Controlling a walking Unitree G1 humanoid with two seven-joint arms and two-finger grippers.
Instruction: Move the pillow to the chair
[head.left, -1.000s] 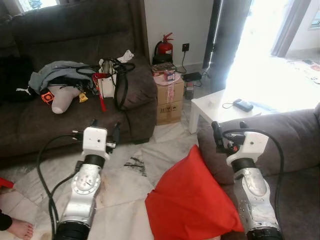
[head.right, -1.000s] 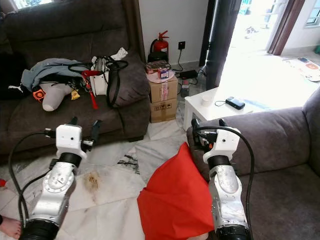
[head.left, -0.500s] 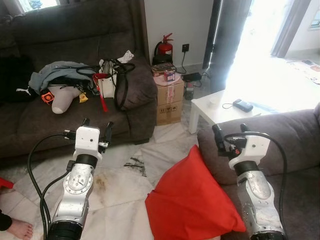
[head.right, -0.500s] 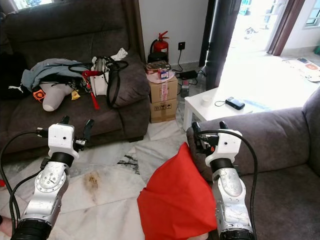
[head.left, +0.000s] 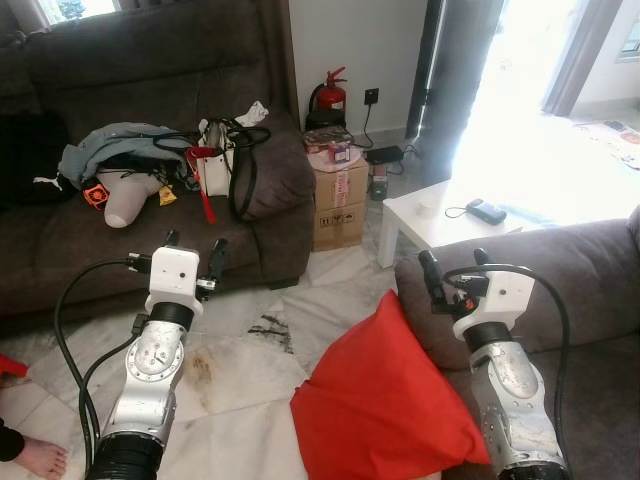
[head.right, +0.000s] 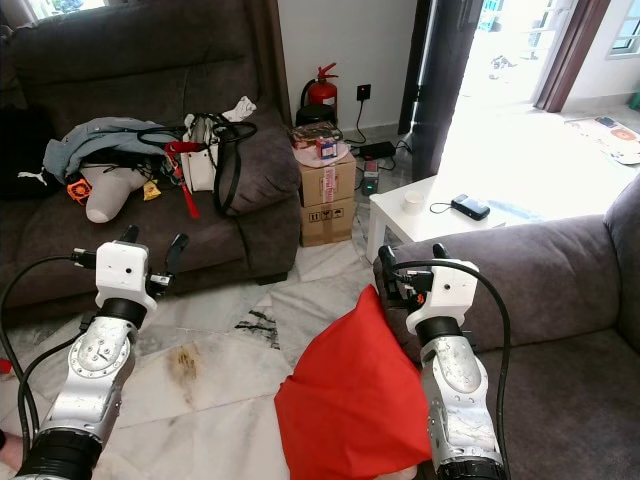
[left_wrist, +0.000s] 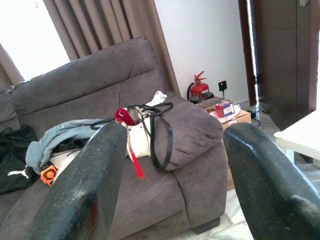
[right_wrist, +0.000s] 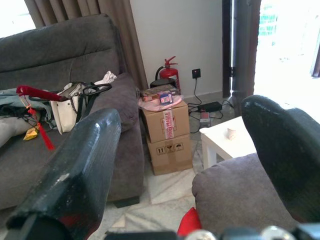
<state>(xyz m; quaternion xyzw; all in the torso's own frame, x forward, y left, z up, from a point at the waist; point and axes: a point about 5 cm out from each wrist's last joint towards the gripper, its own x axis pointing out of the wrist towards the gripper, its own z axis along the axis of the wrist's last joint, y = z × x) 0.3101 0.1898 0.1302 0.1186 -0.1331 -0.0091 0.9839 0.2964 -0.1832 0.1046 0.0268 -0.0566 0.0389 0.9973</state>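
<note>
Leaning against the grey chair (head.left: 580, 270), the red pillow (head.left: 385, 400) rests on the marble floor (head.left: 250, 360) just below the right pincer (head.left: 452, 268), whose 2 fingers are spread apart and hold nothing. The left pincer (head.left: 193, 248) (also spread, empty) hovers well apart from it, before the cluttered dark sofa (head.left: 120, 200).

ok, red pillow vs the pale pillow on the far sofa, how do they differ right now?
The red pillow is large, bright red and leans propped against the near grey sofa, its lower edge on the floor. The pale pillow looks smaller, off-white, and lies on the dark sofa seat, partly under clothes. Neither is held; both grippers are open.
</note>
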